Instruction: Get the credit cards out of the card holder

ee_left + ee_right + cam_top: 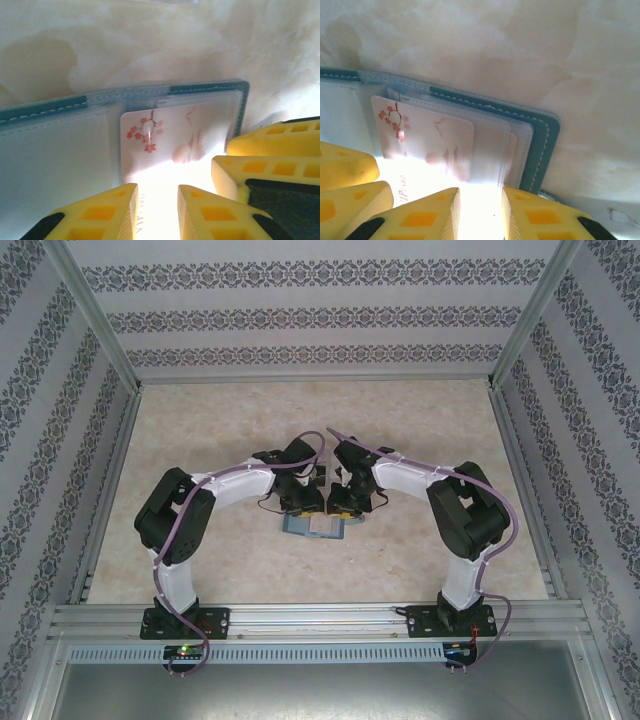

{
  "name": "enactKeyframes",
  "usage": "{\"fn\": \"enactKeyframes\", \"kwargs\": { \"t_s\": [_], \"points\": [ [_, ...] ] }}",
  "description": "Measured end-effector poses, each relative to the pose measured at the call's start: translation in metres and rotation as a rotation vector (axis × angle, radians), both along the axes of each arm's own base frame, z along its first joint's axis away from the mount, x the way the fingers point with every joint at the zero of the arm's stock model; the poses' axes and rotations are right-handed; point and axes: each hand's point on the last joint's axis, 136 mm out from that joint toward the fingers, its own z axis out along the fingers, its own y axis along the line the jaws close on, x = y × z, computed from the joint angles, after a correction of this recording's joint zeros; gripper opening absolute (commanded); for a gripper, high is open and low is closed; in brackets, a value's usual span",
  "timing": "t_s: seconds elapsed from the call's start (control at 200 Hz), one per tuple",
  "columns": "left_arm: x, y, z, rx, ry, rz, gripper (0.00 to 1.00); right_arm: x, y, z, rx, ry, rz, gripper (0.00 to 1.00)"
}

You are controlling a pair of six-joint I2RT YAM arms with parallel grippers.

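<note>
— Picked up anything from above beyond what the wrist cameras gave?

— Took in the whole layout there: both arms bent inward, left gripper [303, 508] and right gripper [343, 510] side by side over the card holder [298, 527], lying open about midway across the beige table [200, 440]. Too small there for any detail of cards.

— And up close?

— From the left wrist, picked out teal edging with pale stitching, clear sleeves [55, 150] inside, and a white credit card [170, 140] printed with a red blossom branch, on the holder's right half. Could not tell whether tucked in a sleeve or lying on top. Caught the right gripper's yellow fingers [270, 145] just beside the card too.

— From the right wrist?

— Made out several sleeves stacked at the holder's rounded corner, plus faint lettering on the card's near end. Saw the left gripper's fingers [345, 167] at the frame's left edge.

— Jaws?

— Stood slightly apart on both grippers, clamped on nothing visible. Found the card's near end reaching into each gap, washed out by glare; could not tell about contact.
</note>
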Motion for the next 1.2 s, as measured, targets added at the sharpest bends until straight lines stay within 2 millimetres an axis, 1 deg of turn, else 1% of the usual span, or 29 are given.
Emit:
{"fn": "enactKeyframes", "kwargs": {
  "t_s": [0.125,0.285,0.4,0.535,0.665,0.784,1.034,1.069,1.199],
  "points": [
    [0.001,0.0,0.003,-0.012,-0.009,0.005,0.27,-0.002,0.001,0.002,-0.003,-0.003,0.006,0.29],
    [-0.001,0.002,-0.001,-0.011,-0.006,0.01,0.27,-0.005,0.007,0.004,0.001,-0.006,0.022,0.29],
    [-0.004,0.005,-0.005,-0.013,0.007,0.017,0.27,-0.004,0.01,0.006,0.006,-0.013,0.026,0.29],
    [-0.001,0.008,-0.007,-0.024,0.011,0.033,0.27,-0.002,0.012,0.009,0.012,-0.022,0.026,0.29],
    [0.001,0.007,-0.007,-0.031,0.005,0.037,0.27,-0.002,0.012,0.004,0.006,-0.012,0.026,0.29],
    [0.0,0.008,-0.009,-0.037,0.011,0.039,0.25,-0.003,0.012,-0.004,0.0,0.003,0.027,0.29],
    [-0.003,0.01,-0.013,-0.048,0.026,0.046,0.25,-0.002,0.015,-0.004,0.017,0.005,0.026,0.28],
    [-0.003,0.01,-0.013,-0.049,0.026,0.046,0.24,-0.002,0.016,-0.004,0.019,0.006,0.027,0.28],
    [-0.002,0.009,-0.014,-0.055,0.025,0.047,0.16,-0.002,0.016,-0.004,0.022,0.008,0.027,0.28]
  ]
}}
